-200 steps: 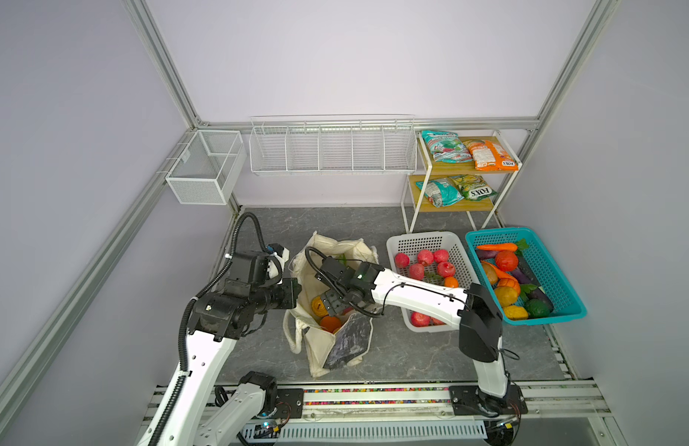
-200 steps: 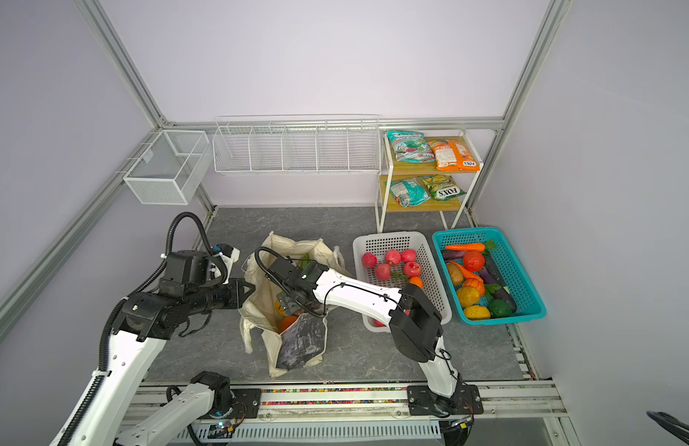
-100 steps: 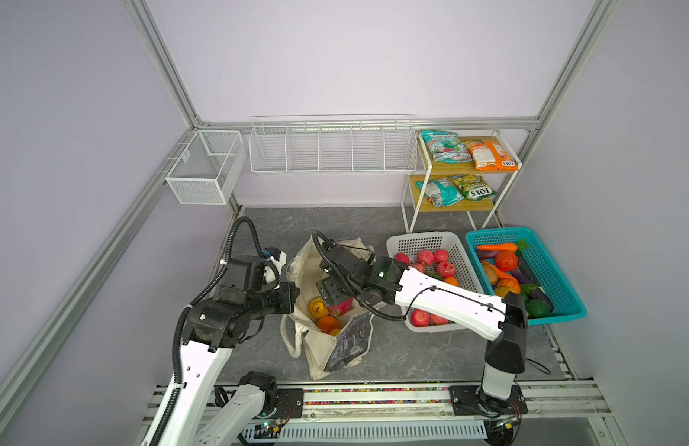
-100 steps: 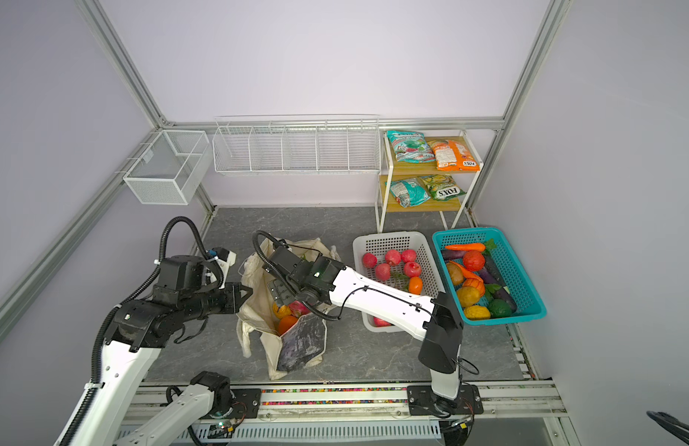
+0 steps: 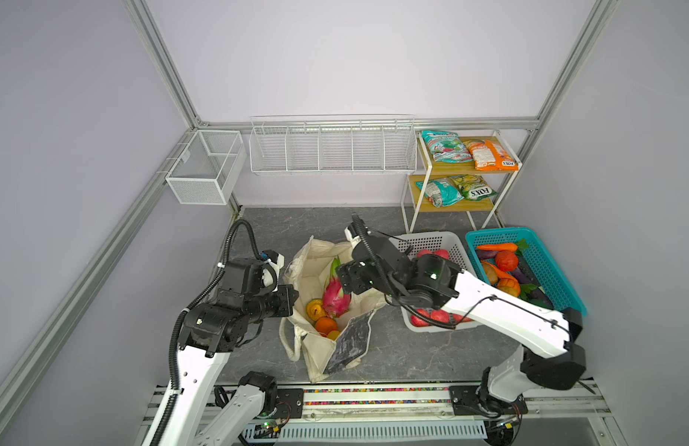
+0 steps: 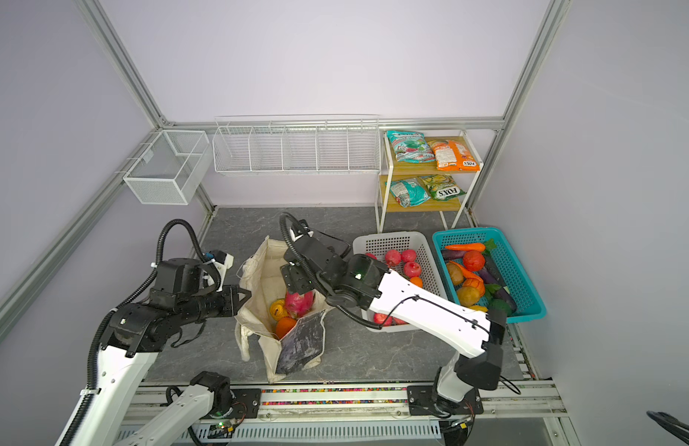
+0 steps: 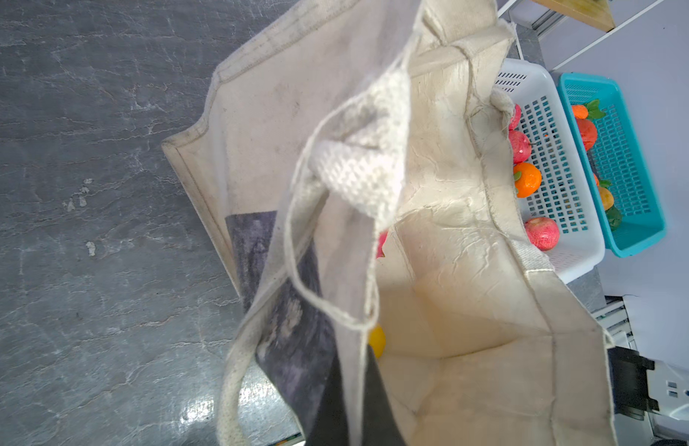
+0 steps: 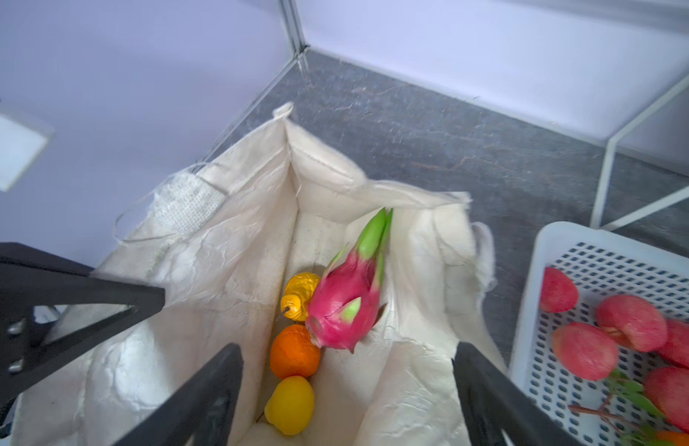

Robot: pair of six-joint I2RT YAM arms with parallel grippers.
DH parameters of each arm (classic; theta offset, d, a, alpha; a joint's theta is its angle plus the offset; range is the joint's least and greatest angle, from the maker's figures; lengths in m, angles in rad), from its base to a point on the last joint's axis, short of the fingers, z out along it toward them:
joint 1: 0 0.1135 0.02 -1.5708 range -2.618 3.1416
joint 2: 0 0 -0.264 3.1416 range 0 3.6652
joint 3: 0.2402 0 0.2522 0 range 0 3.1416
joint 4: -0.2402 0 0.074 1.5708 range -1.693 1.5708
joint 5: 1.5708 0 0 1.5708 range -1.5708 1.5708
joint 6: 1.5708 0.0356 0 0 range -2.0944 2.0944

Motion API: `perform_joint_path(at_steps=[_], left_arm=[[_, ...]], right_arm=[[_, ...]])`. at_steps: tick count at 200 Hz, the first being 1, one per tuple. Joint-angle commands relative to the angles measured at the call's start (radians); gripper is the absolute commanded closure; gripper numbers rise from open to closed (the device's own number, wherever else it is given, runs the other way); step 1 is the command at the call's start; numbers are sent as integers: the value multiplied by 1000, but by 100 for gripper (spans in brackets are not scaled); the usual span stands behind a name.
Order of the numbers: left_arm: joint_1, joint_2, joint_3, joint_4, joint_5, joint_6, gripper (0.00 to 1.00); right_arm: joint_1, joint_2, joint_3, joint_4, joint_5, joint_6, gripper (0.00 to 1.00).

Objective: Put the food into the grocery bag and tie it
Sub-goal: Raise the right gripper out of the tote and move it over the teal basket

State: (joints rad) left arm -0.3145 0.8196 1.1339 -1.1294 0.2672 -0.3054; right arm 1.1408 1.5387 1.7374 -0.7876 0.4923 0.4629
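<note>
1. I see the grocery bag [image 5: 315,353] standing open mid-floor, with the white basket [image 5: 431,236] at its 3 o'clock
2. My left gripper [image 5: 293,298] is pinched tight on the bag's rim at 9 o'clock
3. My right gripper [image 5: 344,278] hangs over the mouth near 2 o'clock, jaws spread wide, holding nothing
4. Inside, the dragon fruit [image 5: 335,299] points its green tip to 12 o'clock, touching the bumpy fruit [image 8: 300,295] and orange [image 8: 294,351]; the small yellow fruit [image 8: 290,405] lies just beside the orange
</note>
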Motion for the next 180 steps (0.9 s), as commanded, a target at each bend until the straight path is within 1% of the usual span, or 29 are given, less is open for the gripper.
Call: perform_joint_path(at_steps=[1,15,34,65,108,156,180], left_arm=[[-1,1,65,-17,31,-11,100],[-1,12,80,-31,33,-8,100],[-1,16,77,-35,22,-5,100],[-1,14,33,-11,33,-13,100],[-1,9,18,-5,15,-11,100],[-1,31,26,15,10,-10,100],[-1,52,12,35,18,-4,100]], right_arm=[[-105,-85,-80,-23,49,29,12],[-204,-149,-148,-25,7,59,12],[-325,-233,-238,-19,-22,81,12],[-453,-328,-347,-4,-64,85,12],[-569,-363,-369,-33,-81,39,12],[-750,-350,-397,-36,-193,-9,12],[-843,-355,-421,-64,-224,-15,12]])
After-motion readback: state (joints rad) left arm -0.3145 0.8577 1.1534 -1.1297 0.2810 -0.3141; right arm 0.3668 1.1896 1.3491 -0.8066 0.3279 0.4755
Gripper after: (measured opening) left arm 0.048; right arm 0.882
